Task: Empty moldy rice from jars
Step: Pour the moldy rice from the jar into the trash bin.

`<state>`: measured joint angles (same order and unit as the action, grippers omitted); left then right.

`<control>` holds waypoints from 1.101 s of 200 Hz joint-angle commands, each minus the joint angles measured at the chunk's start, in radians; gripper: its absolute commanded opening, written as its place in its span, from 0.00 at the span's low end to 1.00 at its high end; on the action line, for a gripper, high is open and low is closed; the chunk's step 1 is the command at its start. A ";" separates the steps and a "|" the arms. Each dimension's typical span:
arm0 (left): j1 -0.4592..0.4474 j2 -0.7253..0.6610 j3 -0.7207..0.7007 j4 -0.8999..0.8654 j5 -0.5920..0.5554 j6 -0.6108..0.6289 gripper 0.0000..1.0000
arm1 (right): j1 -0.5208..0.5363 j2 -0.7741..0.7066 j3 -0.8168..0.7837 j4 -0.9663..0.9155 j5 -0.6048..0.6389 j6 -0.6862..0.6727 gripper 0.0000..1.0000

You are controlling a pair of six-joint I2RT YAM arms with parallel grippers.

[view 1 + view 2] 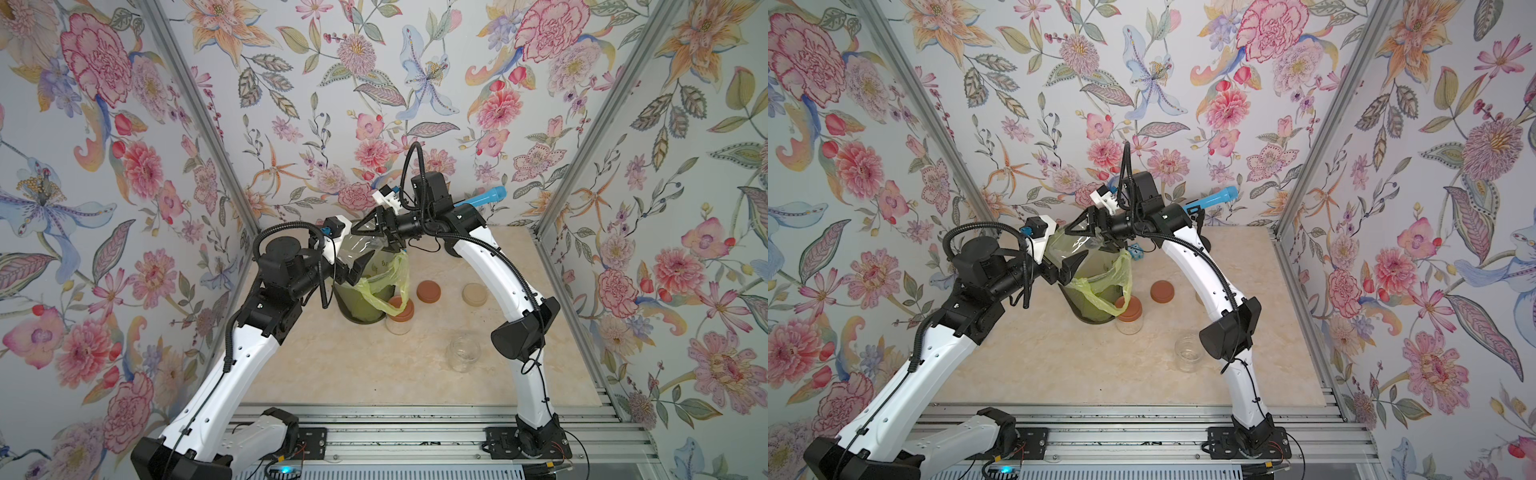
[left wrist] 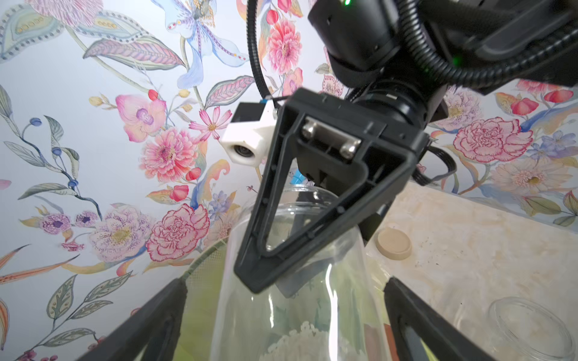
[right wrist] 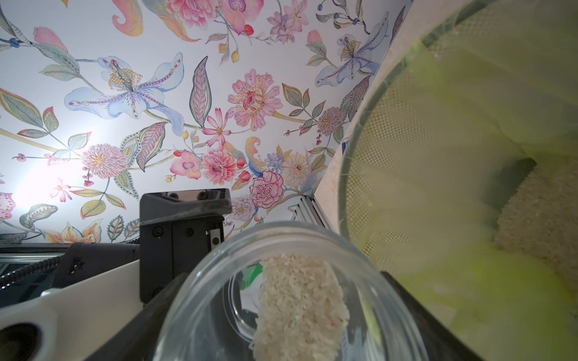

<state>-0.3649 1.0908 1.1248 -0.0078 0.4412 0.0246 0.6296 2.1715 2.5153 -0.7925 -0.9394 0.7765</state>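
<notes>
- Nearest us, we see an open jar (image 1: 462,352) standing alone, then a lidded jar (image 1: 400,320) just beside the bin (image 1: 353,308).
- Above the bin, the left gripper (image 2: 284,283) is open around the held jar (image 1: 360,247) and the right gripper clamps it.
- It lies sideways, long axis running gripper to gripper, mouth toward the right wrist, moldy rice (image 3: 300,306) clinging inside.

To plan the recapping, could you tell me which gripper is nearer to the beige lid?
Right. Both are at the held jar over the bin: the right gripper on the side towards the beige lid, the left gripper on the side away from it.
</notes>
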 commanded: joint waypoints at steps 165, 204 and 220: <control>0.025 0.026 -0.226 0.535 0.124 -0.147 0.99 | -0.059 0.043 0.034 0.341 -0.176 0.514 0.00; 0.034 0.053 -0.262 0.648 0.099 -0.186 0.99 | -0.060 0.036 0.026 0.349 -0.141 0.565 0.00; 0.036 0.070 -0.264 0.684 0.100 -0.202 0.99 | -0.059 0.023 0.002 0.357 -0.131 0.583 0.00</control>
<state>-0.3351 1.1332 0.8867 0.5976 0.5346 -0.1230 0.5671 2.2333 2.5187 -0.5484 -1.0782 1.2774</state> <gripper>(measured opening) 0.995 0.887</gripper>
